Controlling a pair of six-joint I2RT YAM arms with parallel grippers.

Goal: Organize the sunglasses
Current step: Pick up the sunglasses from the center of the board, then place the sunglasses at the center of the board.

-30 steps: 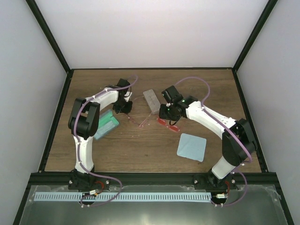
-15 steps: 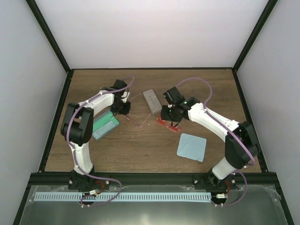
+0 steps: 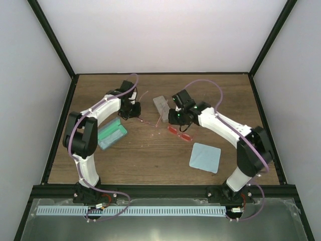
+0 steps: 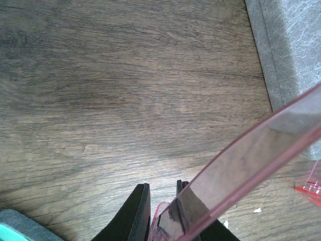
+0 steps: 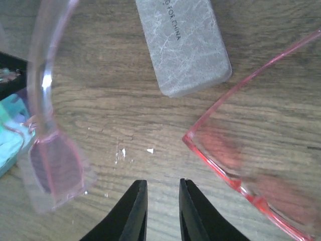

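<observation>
Clamping an arm of the pale pink sunglasses (image 4: pixel 241 160) left of the grey case (image 5: pixel 183 45) were the left jaws; the right jaws stood narrowly apart, empty, near that case, with the red sunglasses (image 5: pixel 241 168) beside it.

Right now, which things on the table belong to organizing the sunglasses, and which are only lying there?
Belong to the job:
- red sunglasses
- pink clear-framed sunglasses
- teal case

Only lying there:
- grey case
- light-blue cloth
</observation>
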